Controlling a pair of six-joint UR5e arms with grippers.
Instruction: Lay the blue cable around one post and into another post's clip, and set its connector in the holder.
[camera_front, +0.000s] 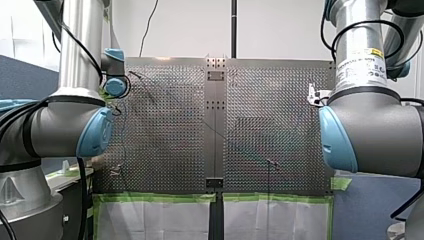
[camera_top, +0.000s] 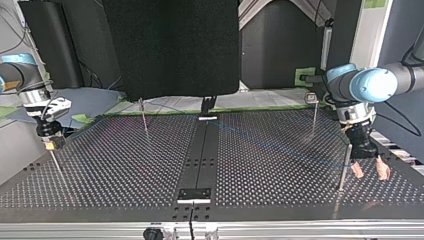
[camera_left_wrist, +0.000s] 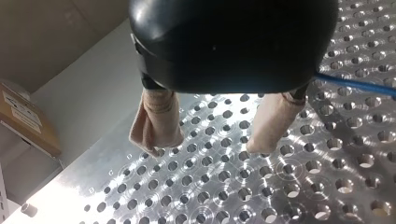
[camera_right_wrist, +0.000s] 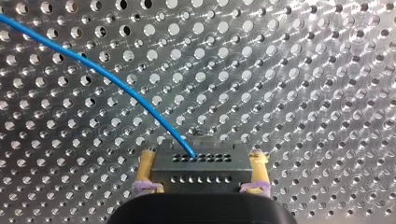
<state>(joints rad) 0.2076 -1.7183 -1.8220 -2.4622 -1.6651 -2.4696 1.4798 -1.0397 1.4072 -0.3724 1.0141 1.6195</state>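
Blue cable (camera_right_wrist: 93, 65) ends in connector (camera_right_wrist: 201, 173), clamped between yellow fingers of right end effector (camera_right_wrist: 202, 156) over perforated surface (camera_right_wrist: 303, 70). Cable route faint in the wider views. Left end effector (camera_left_wrist: 211, 140) spread wide, empty, near surface edge.

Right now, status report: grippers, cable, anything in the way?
Left gripper open, empty. Right gripper shut on connector. Blue cable trails across table. Nothing seen blocking.

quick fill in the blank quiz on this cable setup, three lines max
1. My right end effector is shut on the ____.
2. The cable leaving that end effector is ____ in colour.
3. My left end effector is ____, with nothing between its beige pads.

Missing words: connector; blue; open.
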